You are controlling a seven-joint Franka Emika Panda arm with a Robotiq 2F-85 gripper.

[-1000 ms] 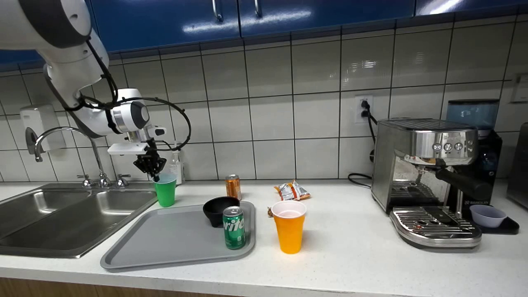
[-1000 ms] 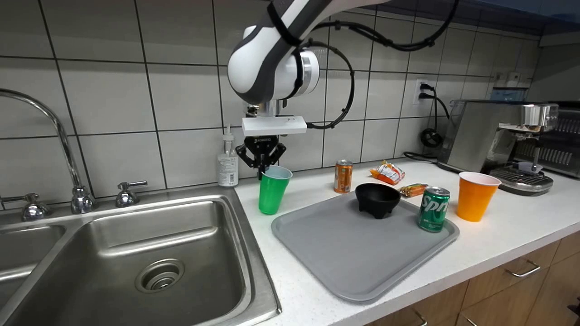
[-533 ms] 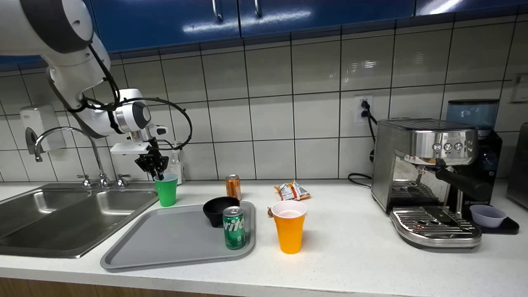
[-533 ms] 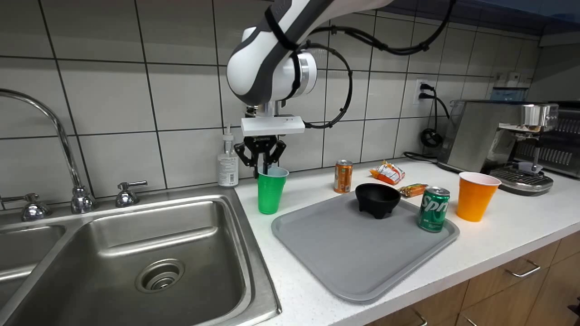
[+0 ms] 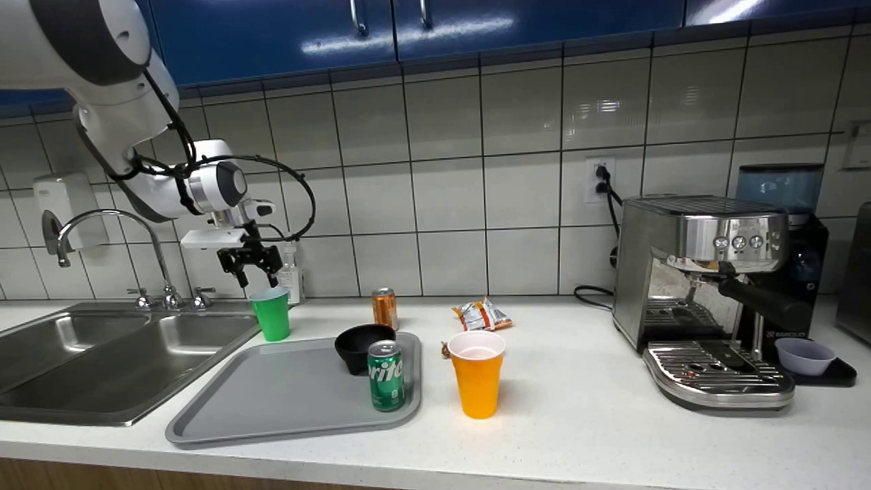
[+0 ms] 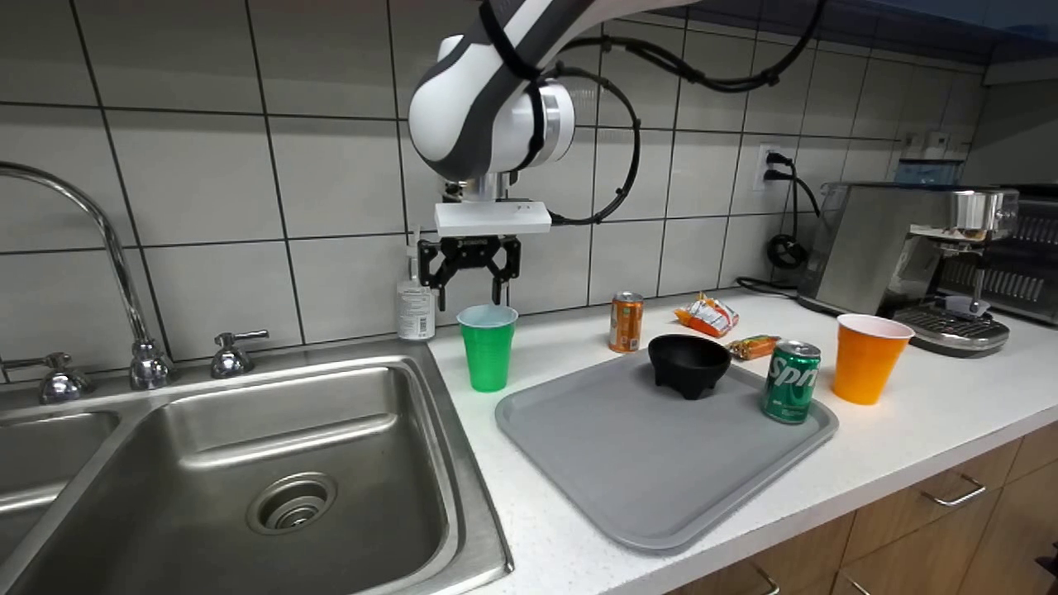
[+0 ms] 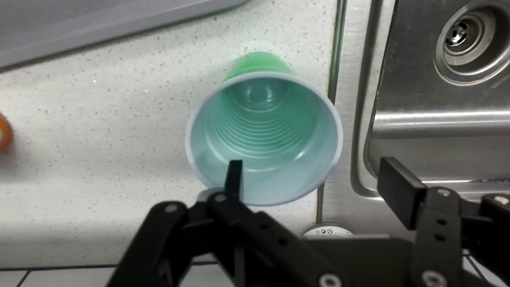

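Observation:
A green plastic cup (image 5: 273,318) with a pale inside stands on the counter beside the sink, in both exterior views. My gripper (image 6: 469,304) hangs over the cup's rim with its jaws apart and nothing held between them. In the wrist view the mouth of the green cup (image 7: 263,123) faces the camera, and its inside looks bare. One of the gripper's fingers (image 7: 235,175) overlaps the cup's near rim there; the opposite finger (image 7: 400,191) is over the sink's edge. Whether a fingertip touches the rim I cannot tell.
A grey tray (image 6: 645,463) bears a black bowl (image 6: 688,364) and a green soda can (image 6: 791,382). Around it are an orange can (image 6: 626,322), snack packets (image 6: 707,315) and an orange cup (image 6: 869,355). A soap bottle (image 6: 415,302) stands behind the sink (image 6: 463,496).
The jaws have spread from nearly shut to wide. My gripper has risen, its fingers coming up out of the green cup. The cup's rim has shifted toward the sink.

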